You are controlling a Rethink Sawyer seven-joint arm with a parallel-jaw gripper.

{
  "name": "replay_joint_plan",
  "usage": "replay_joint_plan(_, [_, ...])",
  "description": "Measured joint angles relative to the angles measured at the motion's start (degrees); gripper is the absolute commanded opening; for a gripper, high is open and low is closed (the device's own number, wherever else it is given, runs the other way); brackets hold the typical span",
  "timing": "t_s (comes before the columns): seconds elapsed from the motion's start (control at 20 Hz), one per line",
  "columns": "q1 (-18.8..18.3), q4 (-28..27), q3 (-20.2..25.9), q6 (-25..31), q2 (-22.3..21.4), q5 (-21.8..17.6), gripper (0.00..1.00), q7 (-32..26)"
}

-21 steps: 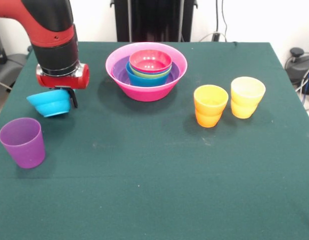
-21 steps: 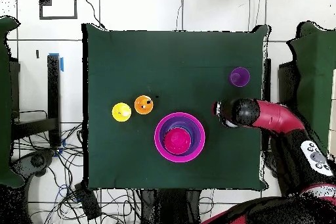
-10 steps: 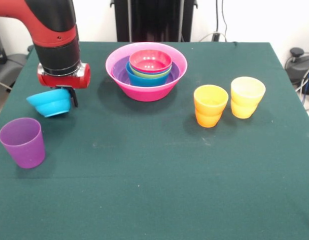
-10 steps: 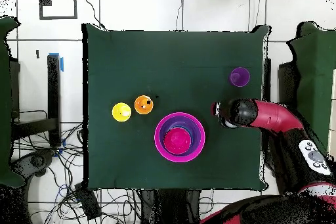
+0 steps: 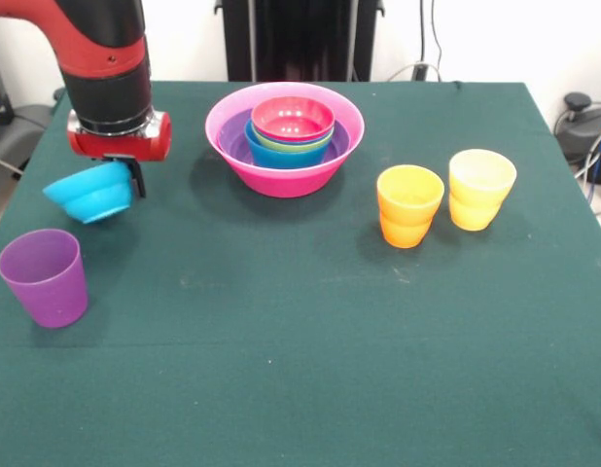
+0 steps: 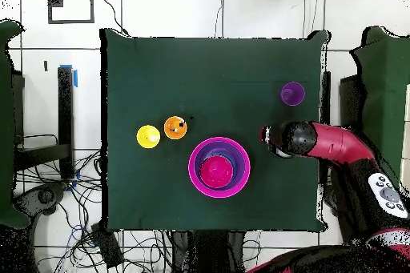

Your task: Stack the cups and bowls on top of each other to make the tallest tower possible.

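Claw (image 5: 135,185) grips cyan bowl (image 5: 87,195) beside purple cup (image 5: 45,276).

Cyan bowl held tilted above the green counter, left of the nested bowls.

The end effector (image 5: 131,181) grips the cyan bowl (image 5: 88,194) by its rim, clear of the counter (image 5: 300,341). The purple cup (image 5: 45,276) stands upright near the bowl, toward the front. The hot-pink bowl (image 5: 284,167) holds purple, blue, lime green and red-pink bowls (image 5: 293,119) nested. The orange cup (image 5: 409,205) and yellow cup (image 5: 480,189) stand just beside each other at right.
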Motion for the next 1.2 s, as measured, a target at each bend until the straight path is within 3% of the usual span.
replay_joint_plan(0.6, [0.0,4.9,0.0,3.6,-8.0,2.2,0.00,0.0])
replay_joint_plan(1.2, [0.0,9.2,0.0,4.1,-11.9,4.0,0.00,0.0])
